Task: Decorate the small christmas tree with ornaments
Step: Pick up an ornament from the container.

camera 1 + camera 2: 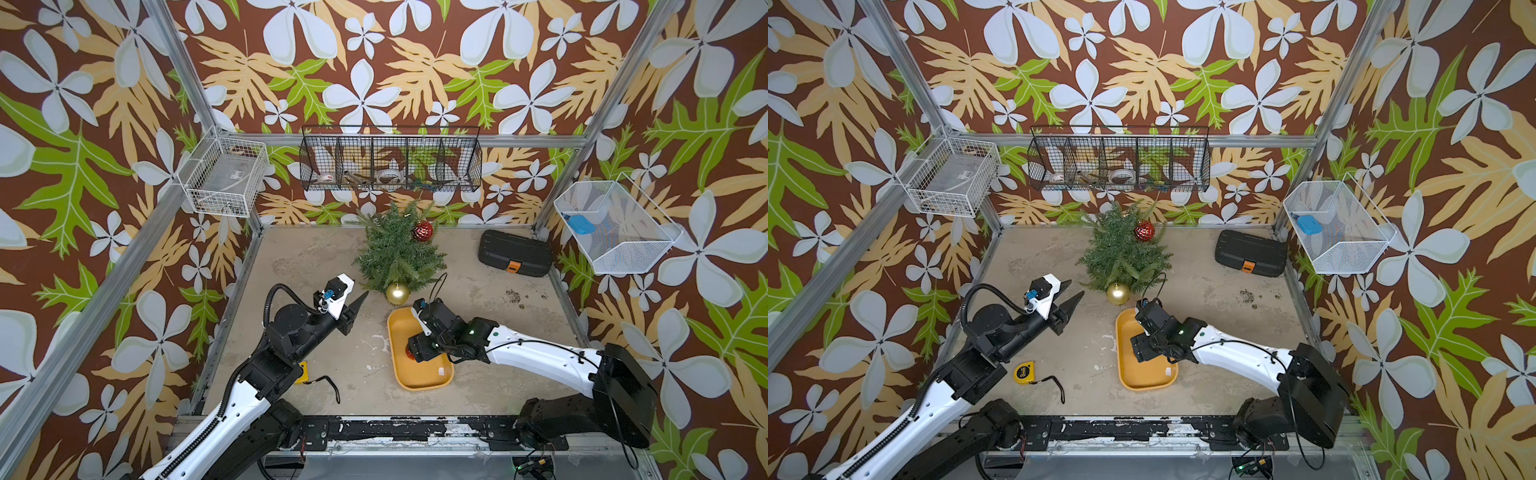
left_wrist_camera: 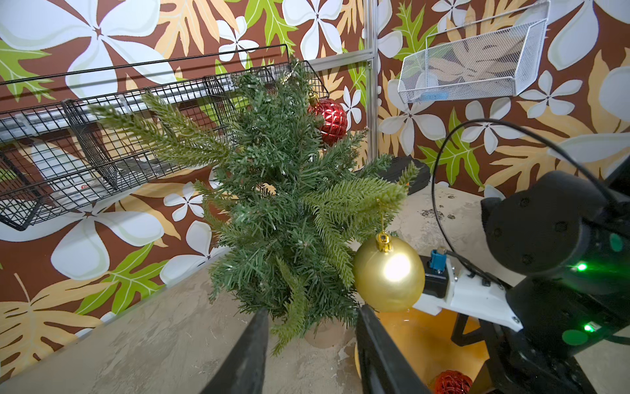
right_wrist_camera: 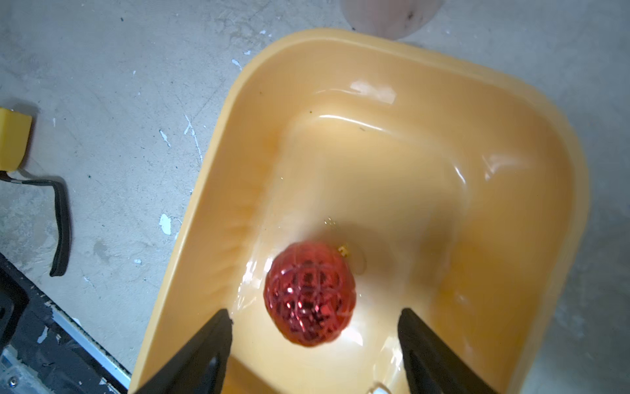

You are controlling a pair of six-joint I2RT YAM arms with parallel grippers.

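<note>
Tree (image 1: 397, 249), far centre, stands two-thirds dressed: one red bauble (image 1: 422, 231) is hung high on its right, a gold bauble (image 1: 397, 293) low on its near side. The last red bauble (image 3: 310, 293) is left in the yellow tray (image 3: 511, 143), straddled by the right gripper (image 3: 314, 311), jaws wide and empty; the left gripper (image 2: 312, 308) is held part-open, empty, near-left of the tree.

Robot lab cell: aluminium frame (image 1: 532, 141), leaf-print wallpaper (image 1: 374, 62), wire basket (image 1: 457, 166).

red ornament (image 3: 310, 295) blurred (in the tray (image 3: 341, 44)), tape measure (image 3: 13, 141) cut by edge
</note>
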